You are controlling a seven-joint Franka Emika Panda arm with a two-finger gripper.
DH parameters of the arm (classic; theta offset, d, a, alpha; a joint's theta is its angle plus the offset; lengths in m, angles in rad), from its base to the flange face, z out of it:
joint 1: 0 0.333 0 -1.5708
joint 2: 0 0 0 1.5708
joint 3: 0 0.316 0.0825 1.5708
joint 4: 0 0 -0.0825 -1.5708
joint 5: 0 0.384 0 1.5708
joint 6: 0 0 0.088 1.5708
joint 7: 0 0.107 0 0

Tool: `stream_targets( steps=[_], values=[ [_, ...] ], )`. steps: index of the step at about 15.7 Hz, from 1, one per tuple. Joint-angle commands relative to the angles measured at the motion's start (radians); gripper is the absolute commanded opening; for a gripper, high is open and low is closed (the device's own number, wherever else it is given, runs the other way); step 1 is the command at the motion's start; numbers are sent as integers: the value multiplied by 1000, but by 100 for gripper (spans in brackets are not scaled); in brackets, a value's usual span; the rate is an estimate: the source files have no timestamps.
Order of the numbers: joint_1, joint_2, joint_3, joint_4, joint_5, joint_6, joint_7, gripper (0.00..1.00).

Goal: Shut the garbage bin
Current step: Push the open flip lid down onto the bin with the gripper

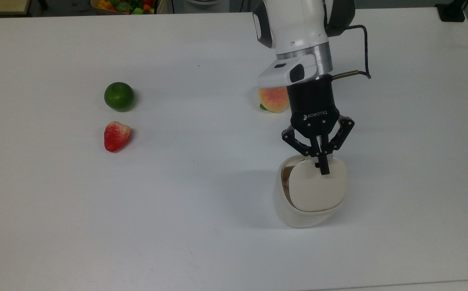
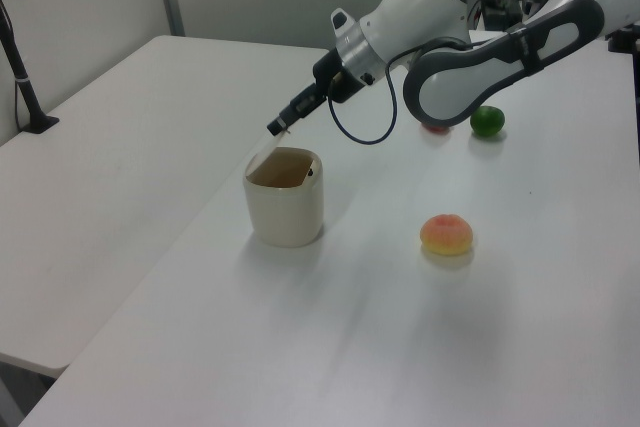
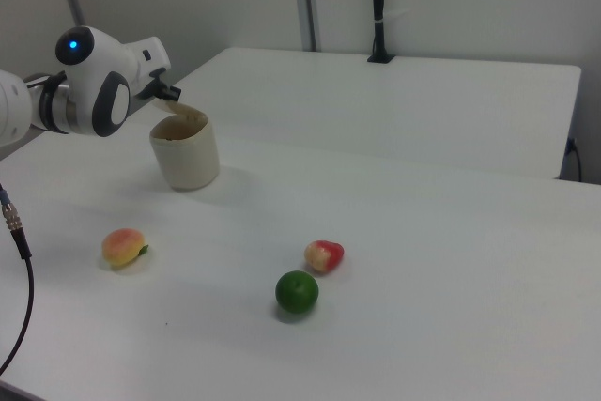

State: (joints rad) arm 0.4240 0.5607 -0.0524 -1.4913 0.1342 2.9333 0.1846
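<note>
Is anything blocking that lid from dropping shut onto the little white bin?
Nothing visible is. The lid hangs part-way over the garbage bin, with the gripper at its free edge. The peach, strawberry and lime lie apart on the table.

White table (image 1: 56, 222), garbage bin (image 1: 298, 212), lime (image 1: 119, 96), strawberry (image 1: 116, 136), peach (image 1: 273, 99) resting on it

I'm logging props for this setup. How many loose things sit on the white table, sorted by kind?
Garbage bin: 1
Lime: 1
Strawberry: 1
Peach: 1
Total: 4
</note>
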Motion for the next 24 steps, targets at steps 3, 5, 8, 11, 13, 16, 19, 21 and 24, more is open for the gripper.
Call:
stream_targets(
  steps=[3, 5, 8, 11, 13, 16, 19, 21, 24],
  values=[
    [-4, -85, 5, -80, -1, -167, 16, 0],
    [-7, -82, 5, -89, -1, -172, 13, 0],
    [-14, -74, 5, -101, -1, -172, 12, 0],
    [-14, -71, 5, -127, -1, -175, 9, 0],
    [-13, -71, 5, -135, -2, -192, 7, 0],
    [-13, -71, 5, -135, -2, -220, -2, 0],
    [-13, -61, 5, -133, -2, -218, -5, 0],
    [-11, -53, 5, -133, -8, -218, -5, 0],
    [-13, -62, 5, -126, -8, -220, -2, 0]
  ],
)
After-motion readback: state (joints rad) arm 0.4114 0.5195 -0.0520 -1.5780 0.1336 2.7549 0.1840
